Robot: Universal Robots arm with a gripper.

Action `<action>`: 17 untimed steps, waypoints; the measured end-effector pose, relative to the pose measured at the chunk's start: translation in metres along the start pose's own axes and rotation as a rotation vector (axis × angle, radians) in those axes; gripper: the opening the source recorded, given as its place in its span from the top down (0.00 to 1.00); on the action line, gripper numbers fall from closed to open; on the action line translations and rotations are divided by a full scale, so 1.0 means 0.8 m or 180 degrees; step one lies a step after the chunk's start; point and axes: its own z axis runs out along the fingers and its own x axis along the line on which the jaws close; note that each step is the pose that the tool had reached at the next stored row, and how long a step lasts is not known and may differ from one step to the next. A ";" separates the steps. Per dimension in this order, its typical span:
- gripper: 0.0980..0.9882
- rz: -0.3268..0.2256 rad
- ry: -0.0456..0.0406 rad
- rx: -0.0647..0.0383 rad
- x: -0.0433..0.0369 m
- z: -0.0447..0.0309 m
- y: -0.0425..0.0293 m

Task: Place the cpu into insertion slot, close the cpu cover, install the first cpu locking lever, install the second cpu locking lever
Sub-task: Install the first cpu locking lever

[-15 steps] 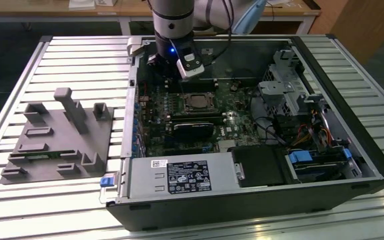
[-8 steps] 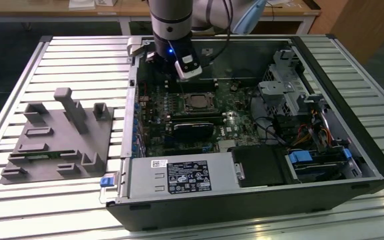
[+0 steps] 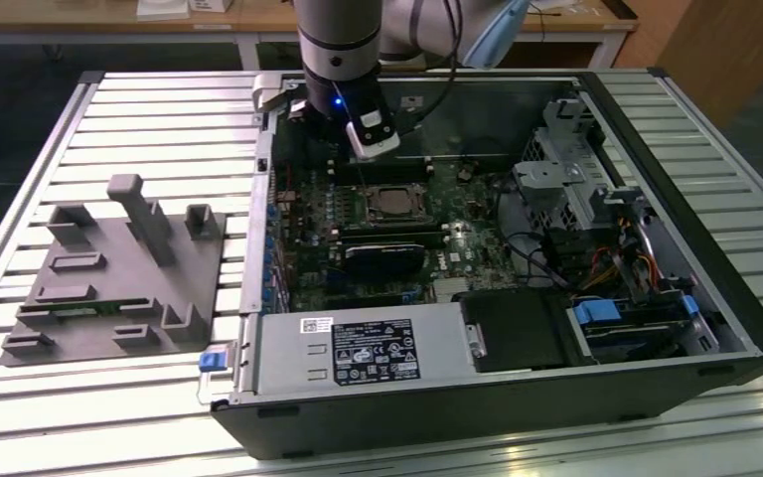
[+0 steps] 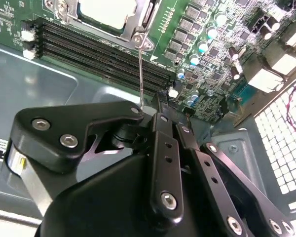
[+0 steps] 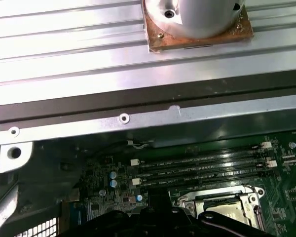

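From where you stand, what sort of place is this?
Probably a robotics lab or test workshop: a robot arm hangs over an open computer case on a slatted metal table, with a grey parts fixture beside it and wooden desks behind.

Beyond the matt black end effector (image 4: pixel 156 106), the pale square metal cpu (image 4: pixel 106 11) looks smooth and satin. The ribbed silvery metal counter (image 3: pixel 156 109) gleams.

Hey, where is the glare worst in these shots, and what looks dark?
Exterior view: the slatted table glares white toward the frame's lower corners. Second wrist view: the cpu is washed out, the end effector dark. First wrist view: bright bands streak the table.
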 end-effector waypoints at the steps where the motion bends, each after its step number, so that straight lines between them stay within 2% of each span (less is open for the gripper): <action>1: 0.99 0.0000 0.0000 0.0000 0.000 0.0000 0.0000; 4: 0.99 0.0000 0.0001 0.0000 -0.003 0.0001 0.0004; 7: 0.99 0.0002 0.0005 0.0002 -0.012 0.0003 0.0017; 17: 0.99 0.0012 0.0023 0.0015 -0.048 0.0012 0.0072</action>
